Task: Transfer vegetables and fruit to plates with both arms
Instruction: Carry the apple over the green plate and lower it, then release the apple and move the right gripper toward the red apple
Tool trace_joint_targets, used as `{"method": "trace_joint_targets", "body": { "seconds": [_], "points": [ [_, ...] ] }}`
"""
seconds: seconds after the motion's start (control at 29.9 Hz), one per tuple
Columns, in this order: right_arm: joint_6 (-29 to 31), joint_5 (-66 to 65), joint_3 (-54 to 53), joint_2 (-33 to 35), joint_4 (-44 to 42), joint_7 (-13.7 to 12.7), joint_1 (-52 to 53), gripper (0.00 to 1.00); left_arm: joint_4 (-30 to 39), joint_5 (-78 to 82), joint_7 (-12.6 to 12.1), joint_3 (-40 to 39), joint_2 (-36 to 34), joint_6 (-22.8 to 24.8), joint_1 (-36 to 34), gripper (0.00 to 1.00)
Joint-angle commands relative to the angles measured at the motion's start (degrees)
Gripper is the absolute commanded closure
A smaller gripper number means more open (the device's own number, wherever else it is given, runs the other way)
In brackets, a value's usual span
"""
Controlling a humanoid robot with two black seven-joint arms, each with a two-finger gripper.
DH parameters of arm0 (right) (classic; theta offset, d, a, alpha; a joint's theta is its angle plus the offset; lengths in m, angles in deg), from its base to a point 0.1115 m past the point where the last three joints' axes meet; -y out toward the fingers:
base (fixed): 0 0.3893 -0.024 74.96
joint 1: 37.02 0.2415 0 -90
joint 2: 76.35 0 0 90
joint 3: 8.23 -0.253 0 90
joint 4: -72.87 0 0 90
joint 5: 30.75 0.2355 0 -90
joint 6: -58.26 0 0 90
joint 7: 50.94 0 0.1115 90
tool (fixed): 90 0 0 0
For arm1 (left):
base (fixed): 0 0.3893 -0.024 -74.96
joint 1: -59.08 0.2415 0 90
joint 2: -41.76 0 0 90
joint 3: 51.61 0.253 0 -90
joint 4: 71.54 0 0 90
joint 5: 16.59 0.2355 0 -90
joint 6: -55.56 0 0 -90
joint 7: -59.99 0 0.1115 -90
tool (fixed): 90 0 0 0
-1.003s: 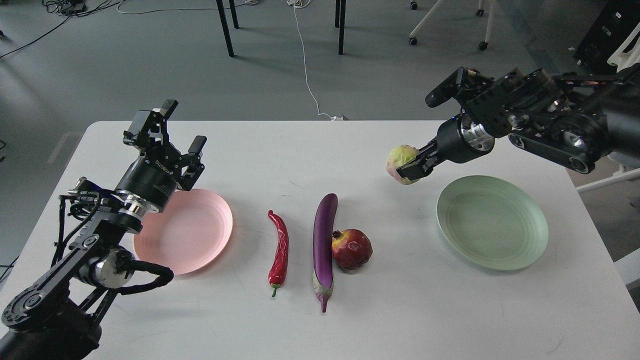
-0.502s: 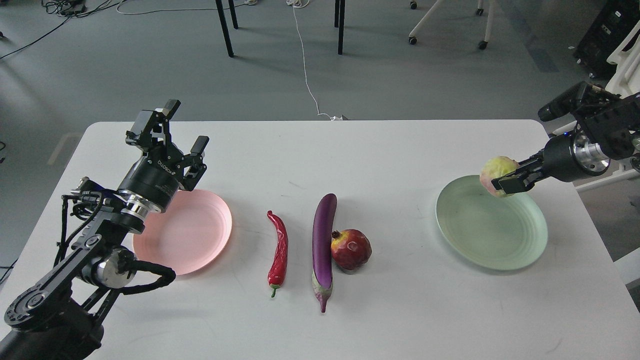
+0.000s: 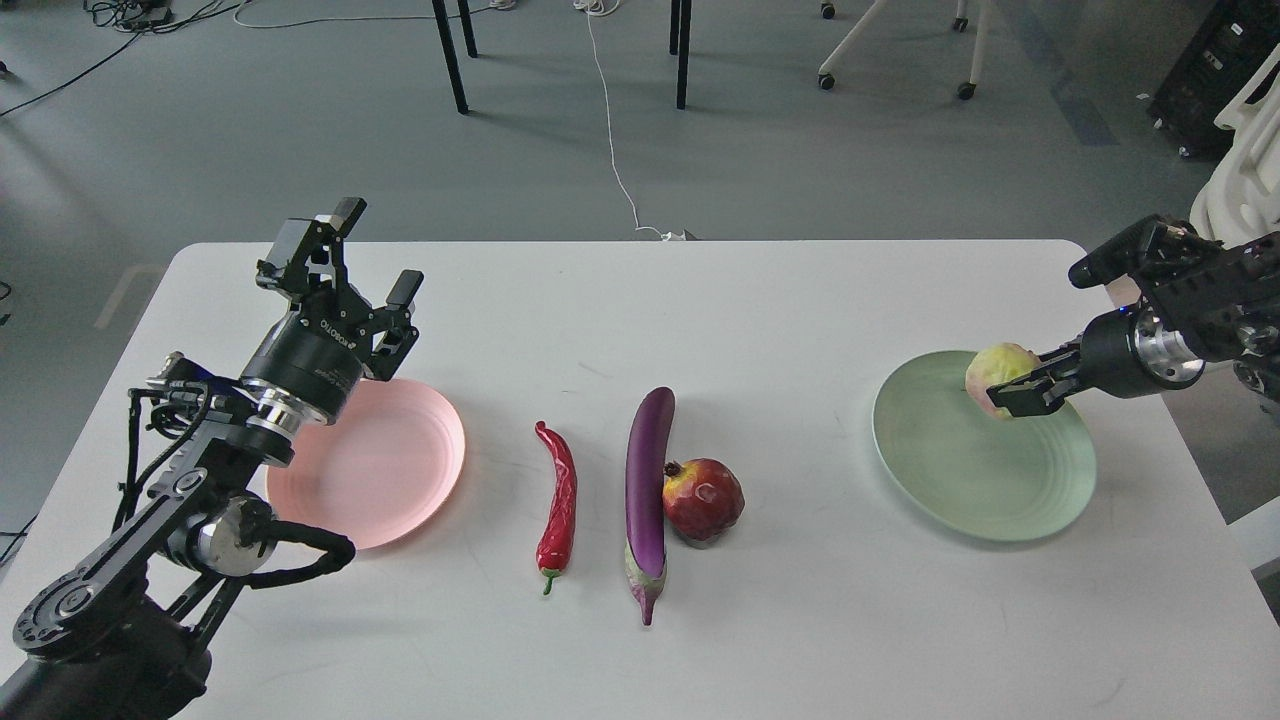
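Note:
My right gripper (image 3: 1005, 388) is shut on the round yellow-green fruit (image 3: 993, 367) and holds it over the far part of the mint green plate (image 3: 985, 490). My left gripper (image 3: 372, 265) is open and empty above the far left edge of the pink plate (image 3: 385, 470). The red chili pepper (image 3: 558, 505), the purple eggplant (image 3: 647, 485) and the dark-red pomegranate (image 3: 703, 498) lie on the white table (image 3: 640, 300) between the plates. The pomegranate touches the eggplant's right side.
Chair and table legs (image 3: 450, 55) and a white cable (image 3: 612, 130) are on the grey floor beyond the table's far edge. A white object (image 3: 1250, 180) stands off the table's right side.
My right gripper carried the yellow-green fruit from the table's middle rightward to over the green plate, then lowered it slightly. The left arm shifted barely.

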Motion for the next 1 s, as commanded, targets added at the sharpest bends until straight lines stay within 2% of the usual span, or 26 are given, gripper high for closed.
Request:
{"method": "trace_joint_targets", "body": {
  "seconds": [0.0, 0.17, 0.33, 0.43, 0.57, 0.74, 0.97],
  "points": [
    [-1.7, 0.0, -0.2, -0.6, -0.8, 0.0, -0.8, 0.29, 0.0, 0.0, 0.0, 0.0, -0.1, 0.0, 0.0, 0.01],
    [-2.5, 0.5, -0.7, -0.5, -0.7, 0.0, -0.9, 0.05, 0.1, 0.0, 0.0, -0.1, -0.3, 0.0, 0.0, 0.01],
    [-2.4, 0.9, -3.4, 0.2, 2.9, 0.0, 0.9, 0.04, 0.1, 0.0, 0.0, -0.3, -0.4, 0.0, 0.0, 0.01],
    [-2.1, 1.0, -6.2, 1.8, 7.0, 0.0, 4.7, 0.04, 0.1, 0.0, 0.0, -0.4, -0.4, 0.0, 0.0, 0.01],
    [-2.0, 2.9, -6.7, 0.5, 11.2, 0.0, 9.4, 0.03, 0.1, 0.0, 0.0, -0.3, -0.2, 0.0, 0.0, 0.01],
    [-1.6, 7.5, -6.2, -4.6, 17.0, 0.0, 12.2, 0.03, 0.1, 0.0, 0.0, -0.4, -0.1, -0.1, 0.0, 0.01],
    [-1.6, 7.6, -3.0, -15.3, 17.3, 0.0, 11.4, 0.03, 0.1, 0.0, 0.0, -0.4, -0.4, -0.1, 0.0, 0.01]
  ]
}}
